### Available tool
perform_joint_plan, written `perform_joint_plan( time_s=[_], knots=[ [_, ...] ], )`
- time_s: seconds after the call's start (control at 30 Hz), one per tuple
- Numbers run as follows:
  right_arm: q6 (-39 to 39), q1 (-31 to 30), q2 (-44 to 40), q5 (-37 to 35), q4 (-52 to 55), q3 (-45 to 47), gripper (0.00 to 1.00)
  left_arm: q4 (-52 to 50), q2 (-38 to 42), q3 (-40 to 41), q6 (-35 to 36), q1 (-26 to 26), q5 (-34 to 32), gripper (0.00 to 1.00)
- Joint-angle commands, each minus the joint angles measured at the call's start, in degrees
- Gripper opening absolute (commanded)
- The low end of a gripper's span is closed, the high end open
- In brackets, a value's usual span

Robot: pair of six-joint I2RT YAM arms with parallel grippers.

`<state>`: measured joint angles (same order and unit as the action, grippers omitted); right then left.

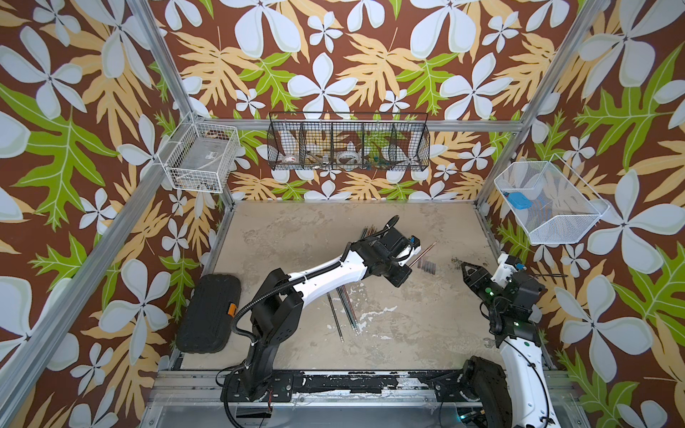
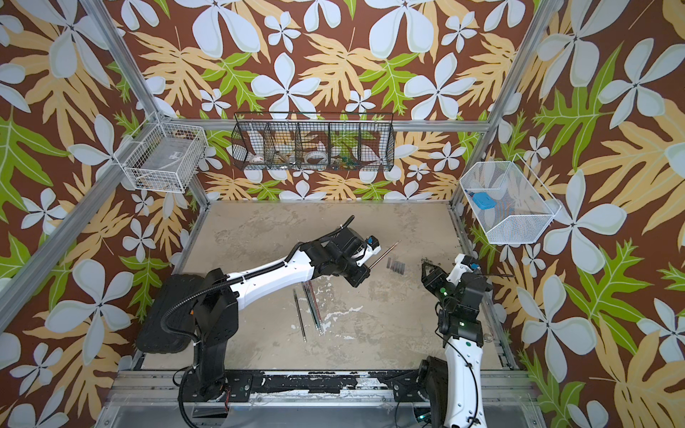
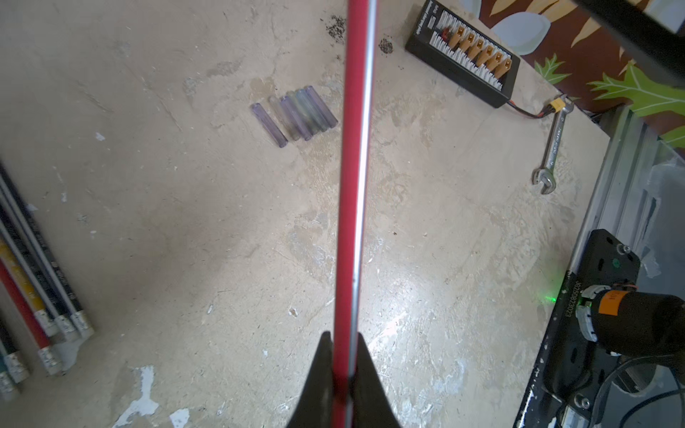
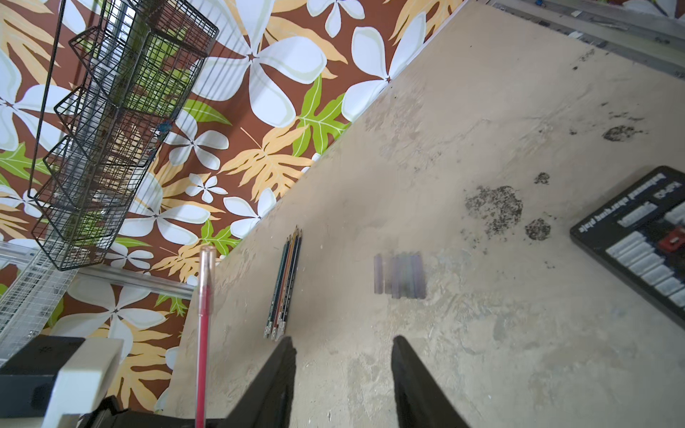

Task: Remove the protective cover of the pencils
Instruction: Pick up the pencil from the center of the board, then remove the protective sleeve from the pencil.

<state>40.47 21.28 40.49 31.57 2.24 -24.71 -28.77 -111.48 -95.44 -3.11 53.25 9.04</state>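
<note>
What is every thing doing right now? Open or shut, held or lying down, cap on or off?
left tool: shut on red pencil
right tool: open, empty
red pencil: held, cap on its tip
loose caps: off, lying side by side
back pencils: lying flat, tips bare
case: closed

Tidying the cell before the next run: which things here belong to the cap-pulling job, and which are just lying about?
Job: red pencil in left gripper, its cap, loose caps, far pencils, near pencils, open right gripper.
Lying about: wrench, charger board, black case, black basket.
</note>
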Motion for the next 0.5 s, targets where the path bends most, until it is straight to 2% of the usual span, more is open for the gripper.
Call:
perform_joint_plan(
  time_s=[0.0,0.1,0.3,0.47],
  knots=[
    [0.15,0.17,-0.27,0.72,-0.24,1.28,0.44,6.76,4.04,4.01,0.69,0.06,-2.48,0.00],
    [0.38,0.10,-0.24,1.34,-0.78,2.00,0.43,13.83,8.75,10.28,3.25,0.03,-2.20,0.00],
    [-0.11,0.17,-1.44,1.66,-1.10,3.23,0.42,23.65,15.89,22.27,17.46,0.04,-1.26,0.00],
    [-0.04,0.13,-2.08,1.65,-1.36,3.79,0.42,20.48,15.50,20.93,21.32,0.07,-1.13,0.00]
  ],
)
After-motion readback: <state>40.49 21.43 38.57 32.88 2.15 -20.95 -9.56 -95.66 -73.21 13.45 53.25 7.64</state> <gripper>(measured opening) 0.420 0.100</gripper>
